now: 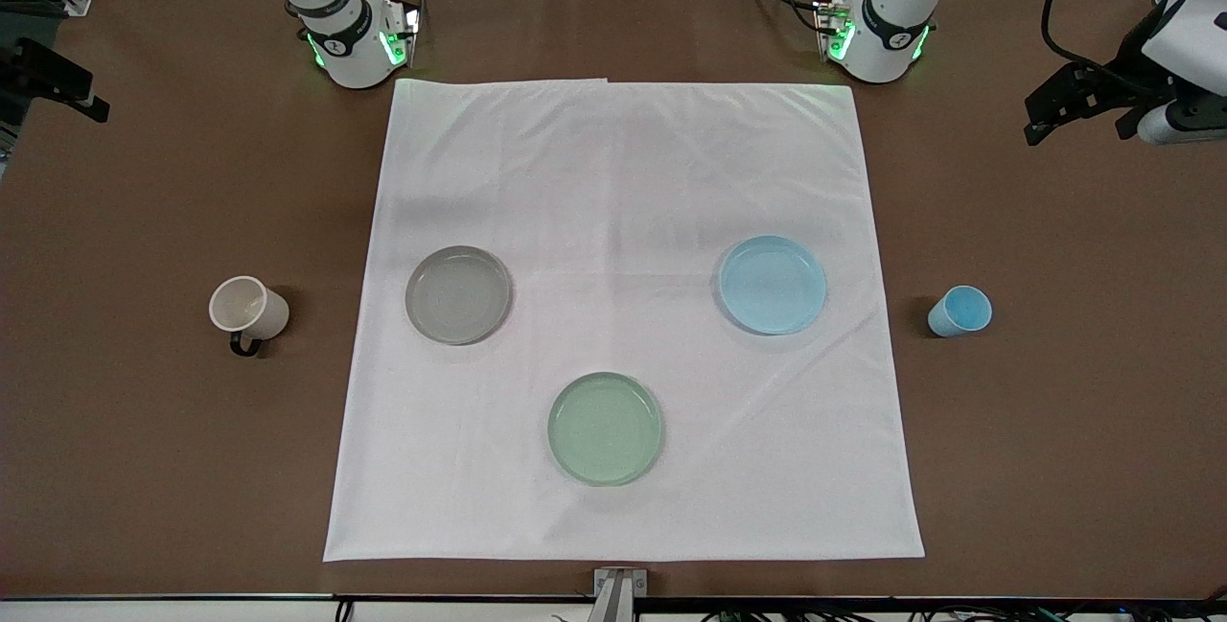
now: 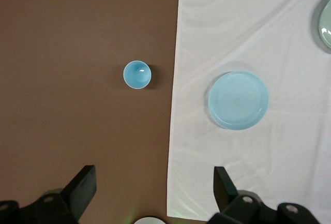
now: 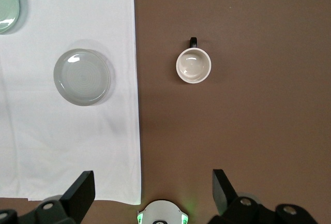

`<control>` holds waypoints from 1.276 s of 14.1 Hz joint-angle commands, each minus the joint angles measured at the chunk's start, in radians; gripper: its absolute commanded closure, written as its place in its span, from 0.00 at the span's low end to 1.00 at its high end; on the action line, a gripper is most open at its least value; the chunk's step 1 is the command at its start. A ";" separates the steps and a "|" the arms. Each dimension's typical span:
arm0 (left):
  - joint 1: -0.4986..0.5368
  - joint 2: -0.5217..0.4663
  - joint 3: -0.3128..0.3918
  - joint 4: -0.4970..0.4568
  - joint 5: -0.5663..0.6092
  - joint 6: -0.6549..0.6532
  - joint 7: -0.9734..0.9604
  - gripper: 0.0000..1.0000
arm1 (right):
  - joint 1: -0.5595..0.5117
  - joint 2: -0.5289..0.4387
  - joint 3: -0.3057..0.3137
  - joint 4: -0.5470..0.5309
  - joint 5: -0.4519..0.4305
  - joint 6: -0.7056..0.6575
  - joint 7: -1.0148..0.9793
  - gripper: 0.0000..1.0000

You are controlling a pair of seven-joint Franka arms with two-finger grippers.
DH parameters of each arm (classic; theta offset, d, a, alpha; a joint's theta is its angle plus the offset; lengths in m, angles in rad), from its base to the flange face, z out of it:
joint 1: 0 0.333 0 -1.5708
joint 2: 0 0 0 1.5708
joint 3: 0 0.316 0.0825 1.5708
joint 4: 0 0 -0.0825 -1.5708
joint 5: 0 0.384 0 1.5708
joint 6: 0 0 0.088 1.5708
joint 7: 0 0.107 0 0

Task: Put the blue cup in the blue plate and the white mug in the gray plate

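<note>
White cloth (image 1: 623, 219): lying flat, lightly creased, covering the middle of the brown table (image 1: 144, 459). Pale green plate (image 1: 606, 428): sitting upright on the cloth, at six o'clock from the cloth's centre.

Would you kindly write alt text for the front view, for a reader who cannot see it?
A white cloth on a brown table holds a gray plate, a blue plate and a green plate nearest the camera, all empty. A white mug stands off the cloth beside the gray plate, a blue cup beside the blue plate.
</note>
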State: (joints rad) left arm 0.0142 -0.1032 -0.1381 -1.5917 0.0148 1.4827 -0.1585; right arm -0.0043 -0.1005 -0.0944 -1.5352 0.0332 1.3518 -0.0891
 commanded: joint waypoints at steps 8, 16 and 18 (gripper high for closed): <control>0.030 0.158 0.006 0.081 0.054 -0.001 0.043 0.00 | -0.029 0.182 -0.011 0.003 0.005 0.135 0.012 0.00; 0.136 0.197 0.006 -0.334 0.074 0.500 0.042 0.00 | -0.076 0.495 -0.010 -0.090 0.025 0.583 0.009 0.00; 0.168 0.215 0.006 -0.457 0.076 0.688 0.043 0.01 | -0.082 0.495 -0.008 -0.190 0.027 0.717 0.008 0.00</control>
State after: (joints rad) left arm 0.1587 0.1325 -0.1270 -1.9243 0.0736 2.0264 -0.1267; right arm -0.0764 0.4309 -0.1095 -1.6210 0.0468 1.9779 -0.0859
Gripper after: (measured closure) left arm 0.000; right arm 0.000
